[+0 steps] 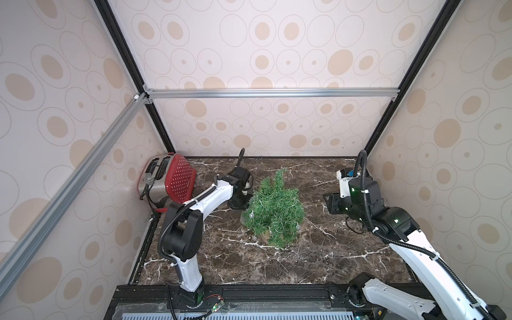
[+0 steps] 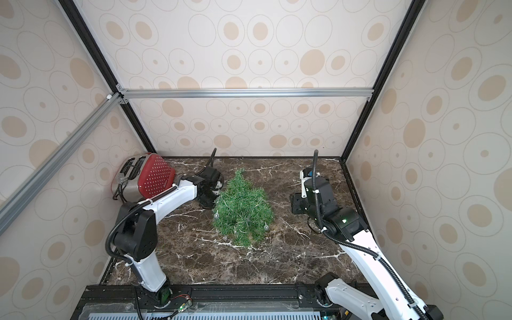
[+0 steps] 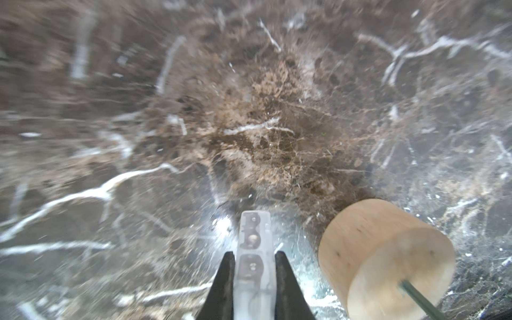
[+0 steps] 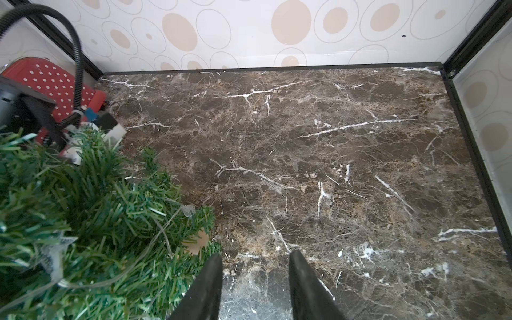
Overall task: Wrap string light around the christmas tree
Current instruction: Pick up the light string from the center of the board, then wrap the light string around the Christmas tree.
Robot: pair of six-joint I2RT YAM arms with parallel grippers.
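The left gripper (image 3: 254,253) is seen pressed onto the translucent grey box (image 3: 253,266) at the end of the string light (image 2: 217,214). In the left wrist view one black finger (image 3: 221,285) lies against each long side of the box, and the box is pinched between them above the marble table (image 1: 304,263). Just beside the box, the tan wooden base (image 3: 385,257) of the christmas tree (image 1: 274,210) is shown, with a green stem rising from it.

In both top views the left arm is stretched from the front rail towards the back of the table. Its wrist is bent downward, so that the left gripper is set low at the tree's side nearest the red dotted toaster (image 1: 169,182). Whether the tree's branches are touched by it cannot be told.

The right gripper (image 4: 255,277) is held spread. Its two fingers stand apart with only bare marble between them, and nothing is gripped. The right arm is brought in from the front right corner and folded at the elbow, with the gripper on the tree's other side, near it but apart from it.

The tree is placed near the middle of the table, between the two grippers. Thin wire and small clear bulbs of the string light are seen lying among its lower branches, and one bulb rests on the table by the base
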